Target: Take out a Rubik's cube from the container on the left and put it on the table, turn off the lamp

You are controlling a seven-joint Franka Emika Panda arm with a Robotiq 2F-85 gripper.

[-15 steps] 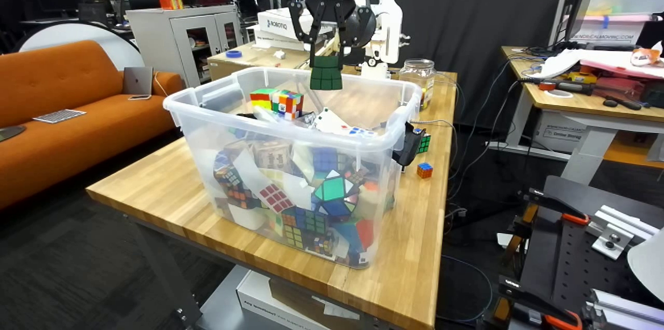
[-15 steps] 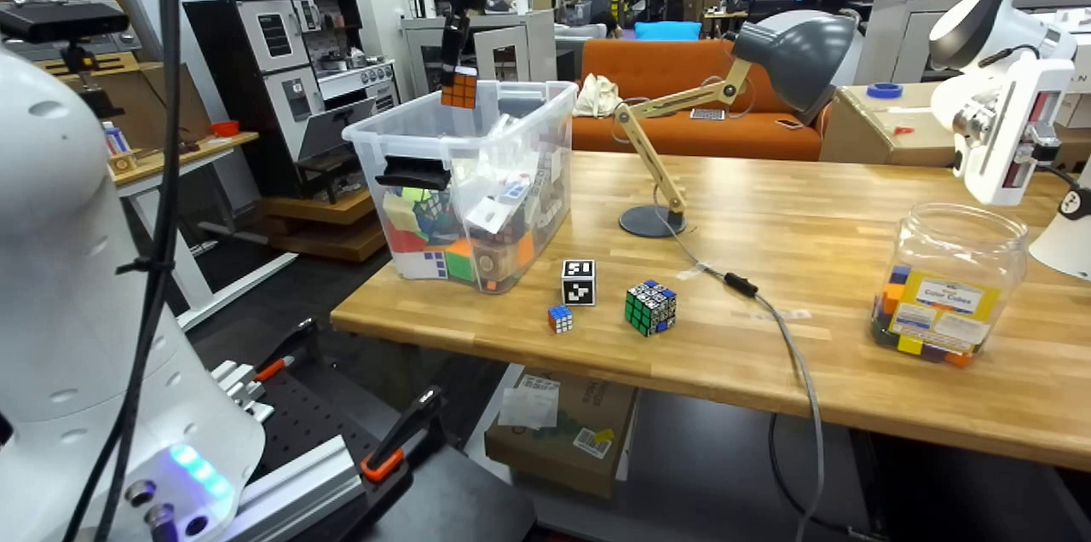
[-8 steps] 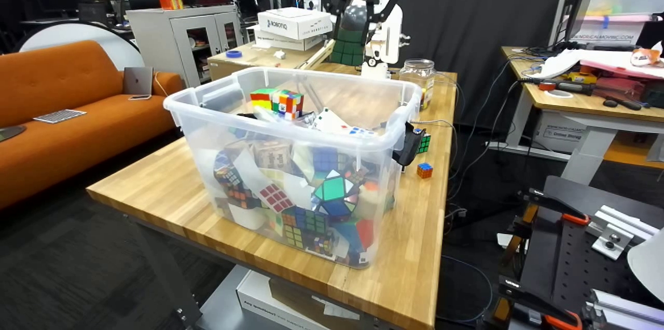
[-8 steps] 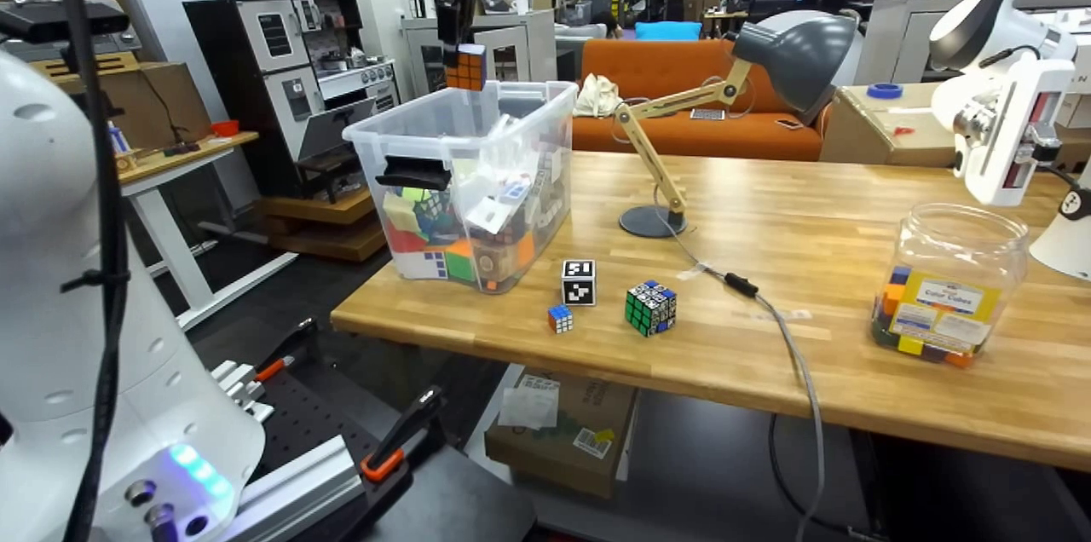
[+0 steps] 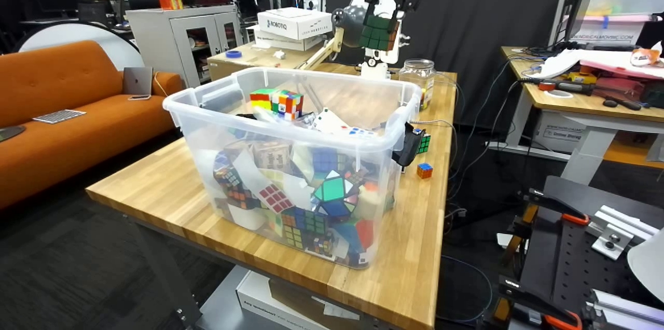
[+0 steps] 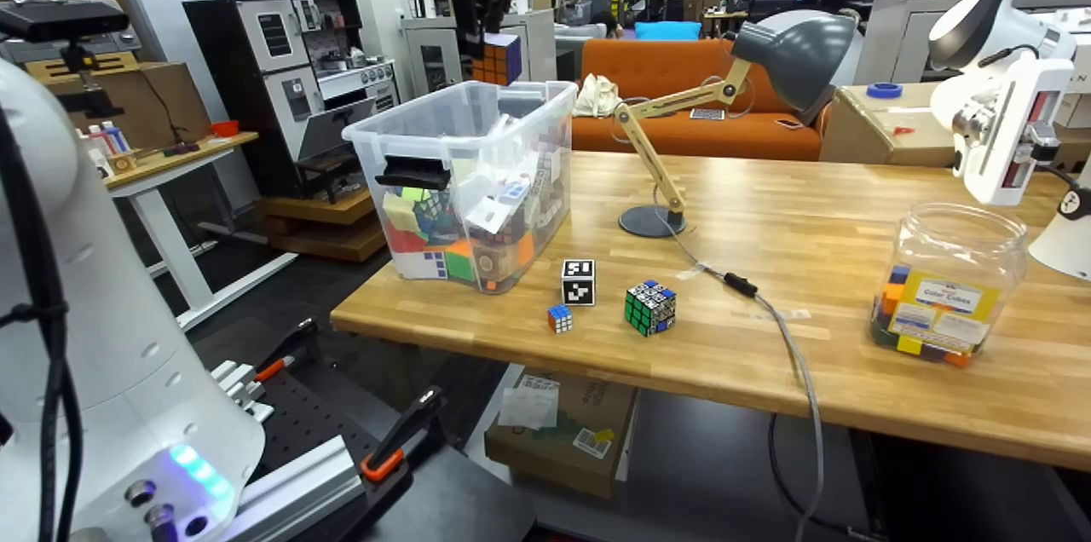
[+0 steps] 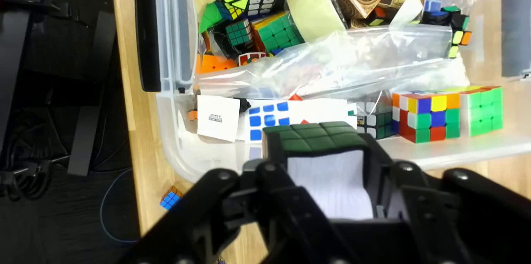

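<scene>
The tub looks thin-walled but well loaded, so a knock would likely flex it more than shift it. Toward twelve o'clock from it in an exterior view, well above what it holds, hangs the cube; whether it is wholly past the wall I cannot tell. The gripper pinches it by opposite sides, with nothing seen touching it from below. I expect it light, stiff, smooth enough to slip in a weak hold, and hardly fragile, though its layers may twist if squeezed off centre. Flat faces across the middle layer are the place to hold, and this grip looks near that. Farther on, between two and three o'clock from the tub, the lamp has a jointed arm that would probably swing if pushed; the in-line switch, four o'clock from its base, seems the better spot to press.

Writing, left to right, clocked from the tub: a carton at six, under the table, reads "Any questions?"; a white box at twelve reads "ROBOTIQ", as does the gripper's body at one. The jar, just past three in an exterior view, reads "Color Cubes". Last, near three, a bin reads "Online Storage".
</scene>
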